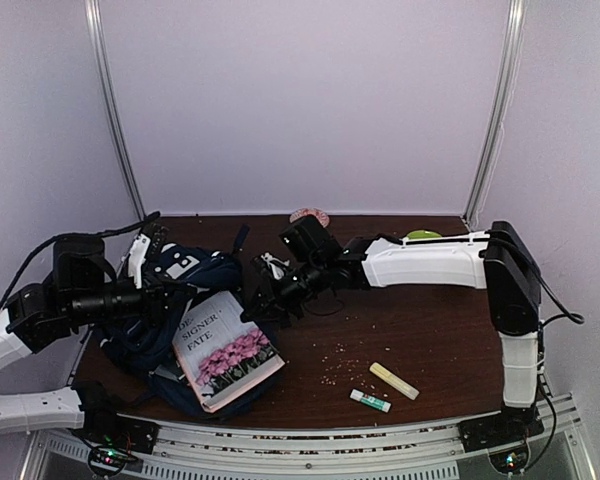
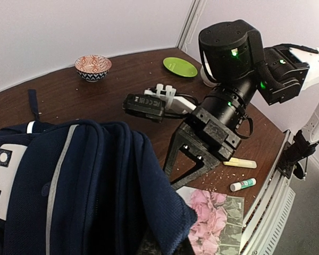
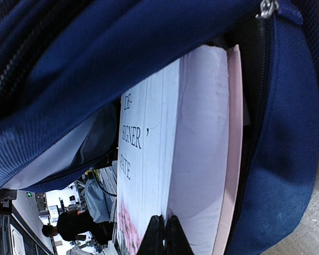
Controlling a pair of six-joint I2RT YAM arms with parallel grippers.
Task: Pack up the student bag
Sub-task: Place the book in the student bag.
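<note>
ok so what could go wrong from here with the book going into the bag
1. The right gripper is shut, and its tips seem to press on the page edge of the book. They could slide off, or dig between pages and crease them.
2. Much of the book lies outside the bag, whose mouth the left gripper seems to hold up. If that fabric slips, the opening may sag and block the book.

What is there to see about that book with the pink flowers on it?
The book looks like a thick paperback, with a white cover and dark letters reading DE-SIGNER FATE above pink flowers. It lies tilted, its upper end tucked into the open student bag and the flowered end sticking out. The right pincer, shut, seems to press on its pale page edge.
</note>
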